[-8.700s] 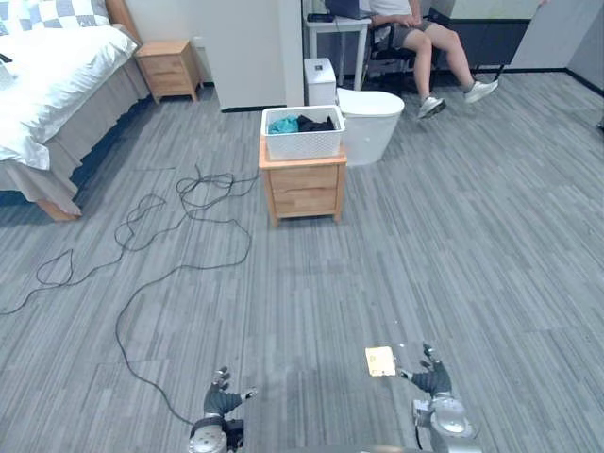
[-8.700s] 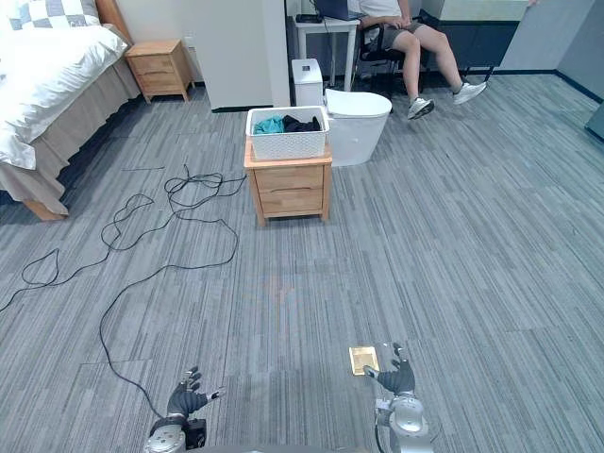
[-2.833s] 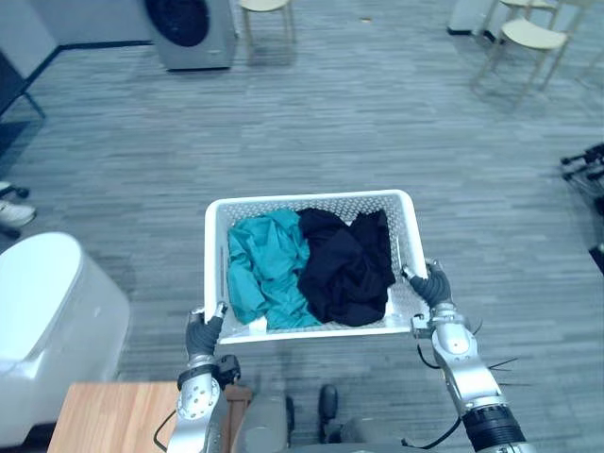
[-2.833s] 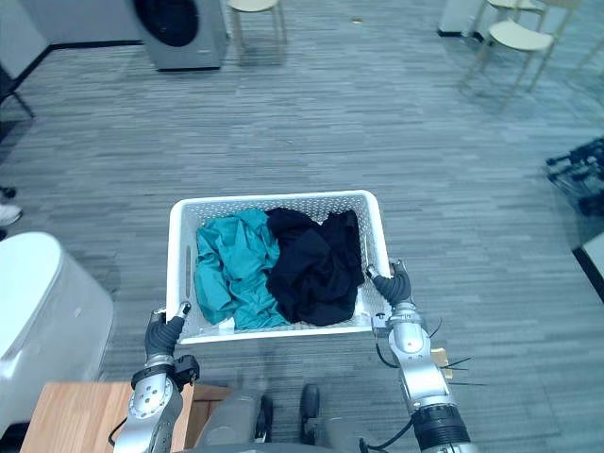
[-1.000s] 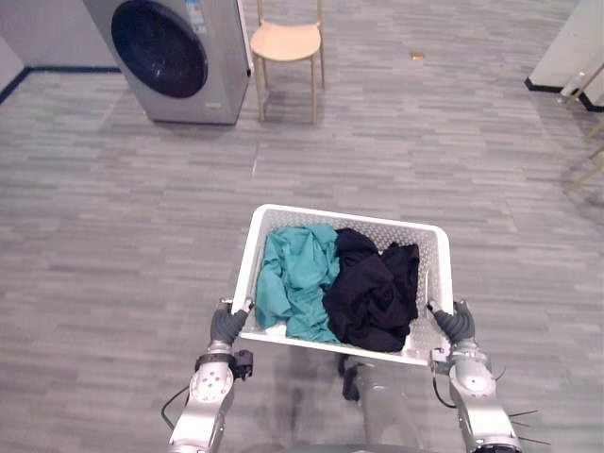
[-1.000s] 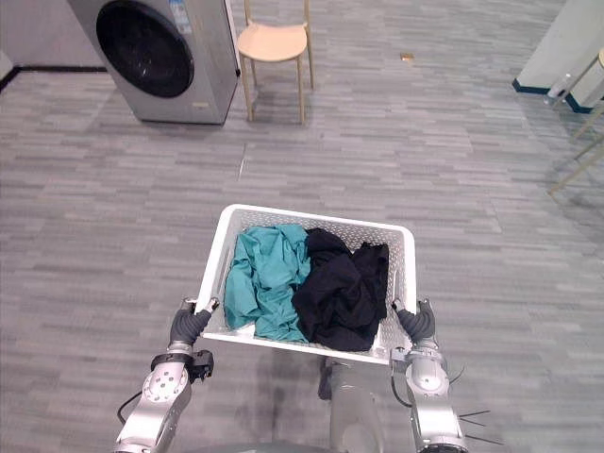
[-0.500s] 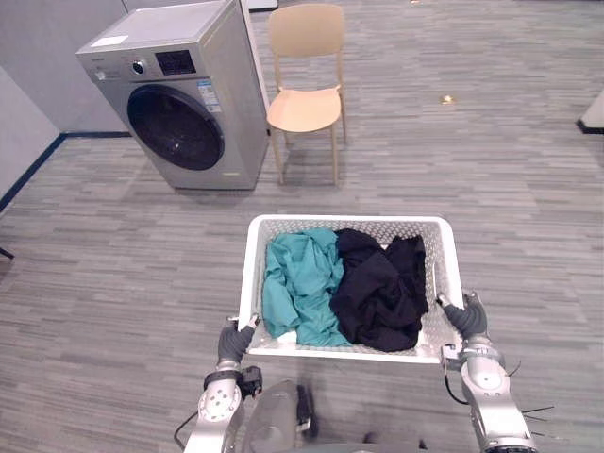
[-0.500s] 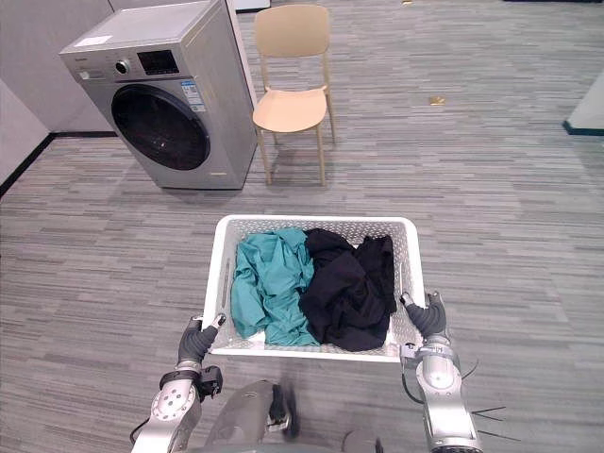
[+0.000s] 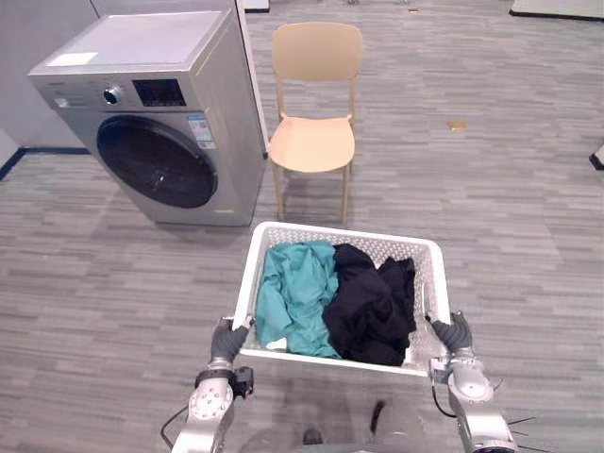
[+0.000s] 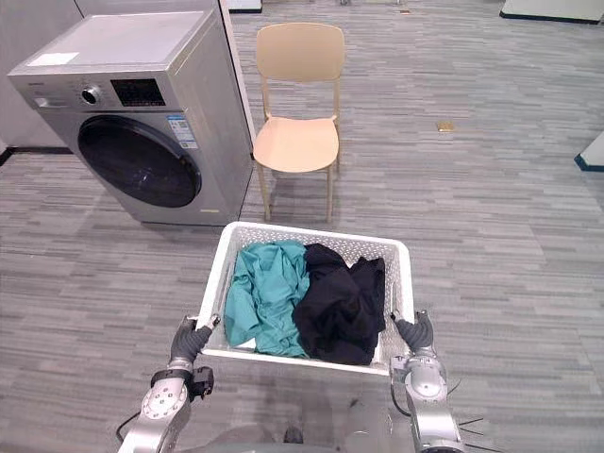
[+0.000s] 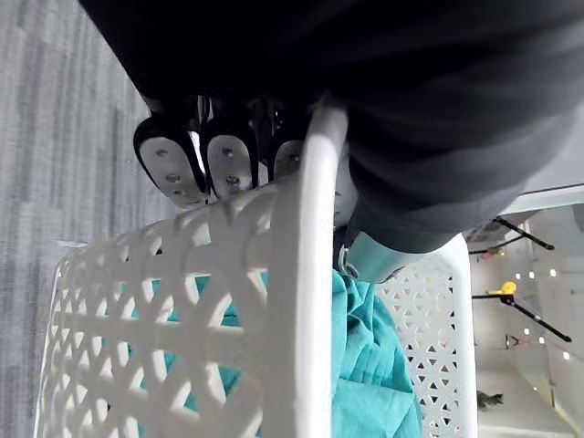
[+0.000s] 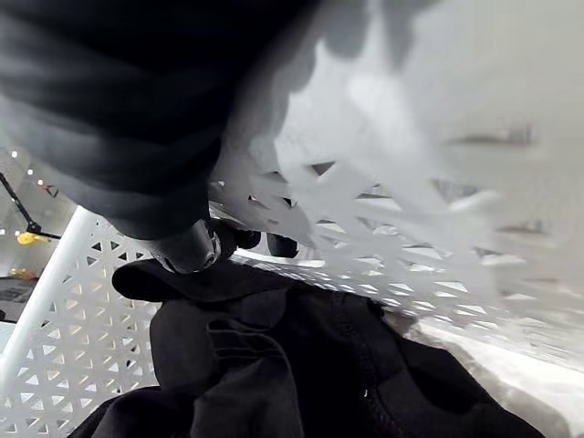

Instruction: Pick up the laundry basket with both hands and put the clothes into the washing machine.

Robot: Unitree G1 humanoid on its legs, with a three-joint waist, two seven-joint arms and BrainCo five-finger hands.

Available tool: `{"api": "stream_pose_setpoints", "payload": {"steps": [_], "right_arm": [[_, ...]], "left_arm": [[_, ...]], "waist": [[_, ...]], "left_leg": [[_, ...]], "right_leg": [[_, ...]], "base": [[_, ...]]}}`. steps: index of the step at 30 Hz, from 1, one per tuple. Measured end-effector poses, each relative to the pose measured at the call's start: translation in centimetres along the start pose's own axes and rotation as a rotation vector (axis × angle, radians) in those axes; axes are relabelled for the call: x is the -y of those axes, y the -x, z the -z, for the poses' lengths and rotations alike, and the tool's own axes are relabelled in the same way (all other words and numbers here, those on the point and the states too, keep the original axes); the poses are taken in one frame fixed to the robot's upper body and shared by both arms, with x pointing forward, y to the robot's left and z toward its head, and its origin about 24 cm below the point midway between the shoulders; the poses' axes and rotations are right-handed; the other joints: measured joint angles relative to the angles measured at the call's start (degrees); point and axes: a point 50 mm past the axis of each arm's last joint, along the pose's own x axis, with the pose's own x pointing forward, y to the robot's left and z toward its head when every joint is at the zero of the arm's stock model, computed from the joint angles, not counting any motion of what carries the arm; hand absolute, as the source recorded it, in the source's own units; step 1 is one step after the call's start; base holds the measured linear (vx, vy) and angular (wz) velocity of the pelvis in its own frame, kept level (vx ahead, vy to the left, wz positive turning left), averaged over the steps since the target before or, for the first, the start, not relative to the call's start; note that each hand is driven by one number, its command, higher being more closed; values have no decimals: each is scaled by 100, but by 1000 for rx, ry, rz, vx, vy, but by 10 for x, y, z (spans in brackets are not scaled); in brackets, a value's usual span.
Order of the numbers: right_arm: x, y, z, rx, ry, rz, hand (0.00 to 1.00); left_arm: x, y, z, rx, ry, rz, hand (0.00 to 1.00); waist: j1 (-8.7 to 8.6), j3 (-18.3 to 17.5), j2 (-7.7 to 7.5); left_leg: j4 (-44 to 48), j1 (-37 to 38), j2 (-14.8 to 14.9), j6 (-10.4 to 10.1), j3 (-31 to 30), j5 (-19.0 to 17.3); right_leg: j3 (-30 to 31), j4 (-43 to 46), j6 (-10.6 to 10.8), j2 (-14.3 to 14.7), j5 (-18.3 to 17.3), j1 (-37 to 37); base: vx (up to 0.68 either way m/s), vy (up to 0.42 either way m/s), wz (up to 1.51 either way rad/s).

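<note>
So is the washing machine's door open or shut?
Shut. The round dark door sits flat against the front of the washing machine. The clothes lie in the basket.

2 head views look steeply down from spots slightly apart, sharing the white basket (image 9: 373, 245), washing machine (image 9: 160, 123) and chair (image 9: 313, 142). 2 wrist views, very near, face along the left hand (image 11: 228, 160) and right hand (image 12: 187, 245) onto that basket's lattice.

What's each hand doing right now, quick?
Left hand: shut on the laundry basket, fingers curled over its near rim.
Right hand: shut on the laundry basket's rim at the other near corner.
</note>
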Motion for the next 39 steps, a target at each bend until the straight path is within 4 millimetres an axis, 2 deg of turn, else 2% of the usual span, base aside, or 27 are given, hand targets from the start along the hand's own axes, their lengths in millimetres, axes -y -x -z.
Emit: {"api": "stream_pose_setpoints", "payload": {"steps": [1,2,3,4,5,6,7,8,9,10,11,12,15,17,18,19,20,22,24,25,26,28,31,33,34,37,39], "right_arm": [[1,1,2,-7,4,2,100],[4,4,8,-23,15,7,100],[9,4,9,-25,33,10,100],[9,3,8,-23,33,9,100],[11,3,7,-20,32,14,100],[12,3,6,-20,35,13,100],[10,4,5,-22,33,6,100],[11,6,5,-20,40,3,100],[13,10,3,-8,37,10,100],[13,11,1,1,29,13,100],[14,10,-4,20,14,17,100],[15,10,-6,28,10,21,100],[19,8,-9,43,4,32,100],[22,7,-4,26,13,41,100],[22,7,1,7,19,43,100],[16,8,6,-18,3,37,100],[16,9,7,-24,2,38,100],[18,8,6,-22,2,43,100],[15,6,8,-28,14,29,100],[14,6,10,-38,13,26,100],[11,7,15,-60,9,20,100],[7,8,17,-73,-1,14,100],[6,8,16,-67,-3,13,100],[6,10,19,-78,-1,12,100],[4,13,23,-94,-6,8,100],[8,13,26,-103,19,13,100],[9,12,24,-96,25,23,100]], "left_arm": [[1,0,1,-4,-8,7,100],[6,1,7,-28,-5,23,100],[9,3,11,-48,9,22,100],[10,4,12,-53,16,20,100],[12,2,12,-53,23,20,100],[13,3,13,-60,40,11,100],[13,6,16,-72,50,4,100],[13,11,21,-90,57,1,100],[13,13,22,-89,58,0,100],[13,14,23,-86,60,-1,100],[12,15,21,-77,66,-2,100],[13,15,19,-67,68,0,100],[15,13,13,-36,81,4,100],[18,14,13,-39,89,17,100],[18,15,15,-48,89,20,100],[15,14,15,-52,73,18,100],[15,11,12,-44,66,23,100],[17,10,11,-45,64,30,100],[14,10,12,-50,47,31,100],[13,10,12,-52,41,31,100],[11,10,13,-53,22,31,100],[8,9,11,-44,-12,30,100],[6,7,8,-29,-26,32,100],[6,8,10,-37,-29,34,100],[4,10,12,-42,-40,33,100],[11,10,17,-66,-31,37,100],[12,6,13,-46,-47,40,100]], "waist": [[-3,-27,-67],[-52,-102,26],[-42,-200,182],[-29,-219,286],[-46,-207,438],[0,-134,538],[45,-114,548],[105,-97,568],[184,-49,530],[206,-15,469],[282,15,377],[336,12,370],[366,28,320],[373,-17,418],[413,-26,462],[418,-86,284],[386,-105,146],[456,-97,113],[466,-48,0],[435,-45,-4],[334,-45,7],[321,-58,35],[193,-74,-18],[155,-90,-54],[182,-173,-251],[203,-226,-4],[198,-231,39]], "left_leg": [[-27,169,-33,-103,-50,-90],[107,360,77,-192,-190,-250],[516,275,263,-213,-212,-262],[905,116,389,-216,-225,-259],[2097,-410,633,-394,-230,-125],[3592,-978,930,-522,-143,644],[4300,-1243,1100,-547,-97,1252],[5602,-1693,1536,-511,77,1482],[6415,-2146,1812,-237,304,1189],[6542,-2338,1862,-84,383,1047],[6492,-2725,1917,109,584,765],[6335,-2950,1919,115,663,633],[3658,-3658,1295,-6,494,381],[1465,-3550,909,-539,116,883],[1093,-3443,878,-261,57,1782],[1213,-3428,654,163,103,1691],[1518,-3532,507,375,184,1438],[1860,-3554,465,481,344,1022],[1696,-2919,216,639,592,635],[1618,-2720,162,658,601,582],[1418,-2281,101,673,593,554],[1032,-1729,103,674,577,554],[855,-1535,108,641,461,541],[890,-1433,114,407,382,407],[964,-1421,-36,284,322,327],[1060,-1451,156,203,60,269],[979,-1598,301,137,-71,308]], "right_leg": [[88,-88,-116,10,150,-50],[299,310,-542,103,927,-103],[330,823,-589,165,933,-258],[271,999,-627,222,752,-271],[143,1187,-661,349,398,-185],[91,1214,-723,498,115,147],[111,1169,-744,571,-9,374],[106,1005,-769,718,-237,900],[138,784,-766,794,-434,1445],[188,653,-803,788,-525,1693],[305,346,-752,754,-613,2101],[357,205,-728,736,-628,2273],[391,-262,-372,415,-823,2965],[392,-470,-96,332,-992,3290],[431,-567,82,356,-1130,3561],[477,-600,173,136,-1188,3661],[501,-500,221,-86,-1183,3661],[697,227,340,-270,-1242,3388],[1063,2831,883,-762,-939,2372],[1073,3452,815,-856,-943,2169],[926,4345,581,-963,-1053,1835],[610,4559,345,-939,-1234,1392],[499,3473,165,-718,-1377,873],[686,2245,213,-407,-1264,862],[844,1426,39,-359,-538,894],[746,1027,11,-217,-399,1120],[516,747,-91,-94,-324,1171]], "base": [[688,-124,49],[739,-166,31],[738,-177,21],[705,-219,8],[674,-230,9],[677,-229,2],[679,-194,-17],[660,-147,-17],[648,-130,-12],[705,-81,-16],[455,-36,-22],[632,13,-27],[553,118,-5],[557,210,-3],[593,231,-7],[614,215,5],[747,269,11],[583,242,-22],[492,228,-46],[454,186,-12],[405,146,-6],[357,110,-7],[317,10,21],[268,-68,32],[277,-116,37],[242,-108,20],[195,-122,24]]}}
